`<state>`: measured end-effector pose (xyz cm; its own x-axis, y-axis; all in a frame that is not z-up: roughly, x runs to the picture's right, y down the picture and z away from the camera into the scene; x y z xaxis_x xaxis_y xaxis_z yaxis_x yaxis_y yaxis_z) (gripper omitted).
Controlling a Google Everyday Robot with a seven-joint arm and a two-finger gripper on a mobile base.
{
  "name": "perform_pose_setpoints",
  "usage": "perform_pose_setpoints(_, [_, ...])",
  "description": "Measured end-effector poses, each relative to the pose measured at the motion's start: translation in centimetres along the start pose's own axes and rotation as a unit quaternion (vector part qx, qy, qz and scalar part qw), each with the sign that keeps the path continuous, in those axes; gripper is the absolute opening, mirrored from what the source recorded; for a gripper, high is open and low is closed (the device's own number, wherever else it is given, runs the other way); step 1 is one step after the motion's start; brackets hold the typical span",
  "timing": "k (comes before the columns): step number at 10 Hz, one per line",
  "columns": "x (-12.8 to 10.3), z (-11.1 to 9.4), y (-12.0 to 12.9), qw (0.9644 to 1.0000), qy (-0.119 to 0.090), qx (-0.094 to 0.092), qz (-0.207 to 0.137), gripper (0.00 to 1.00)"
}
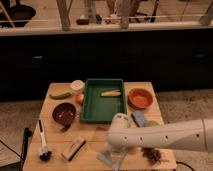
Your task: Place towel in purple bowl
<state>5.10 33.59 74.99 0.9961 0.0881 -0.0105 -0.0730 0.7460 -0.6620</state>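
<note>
The purple bowl (64,113) is dark maroon with pale specks inside and stands at the left of the wooden table (55,135), just left of the green tray. The towel (105,159), a thin pale grey-blue cloth, lies near the table's front edge. My gripper (119,154) hangs down from the white arm (165,135), which reaches in from the right. The gripper is right over the towel, well to the right of the purple bowl and nearer the front edge. Part of the towel is hidden by the gripper.
A green tray (89,111) holds a yellow item (110,93). An orange bowl (139,97), a blue oblong pad (139,119) and a brown clump (152,155) lie at the right. A white cup (77,85), a green vegetable (60,95), a brush (43,142) and a block (73,148) lie at the left.
</note>
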Motion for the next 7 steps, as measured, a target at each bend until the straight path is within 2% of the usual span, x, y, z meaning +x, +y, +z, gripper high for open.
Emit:
perform_pose_setpoints(4, [-0.01,0.24,0.13,1.0000,-0.007,-0.005,-0.003,0.02])
perform_pose_setpoints(7, [-0.03,0.05,-0.06,0.9999,-0.004,-0.006,-0.009,0.00])
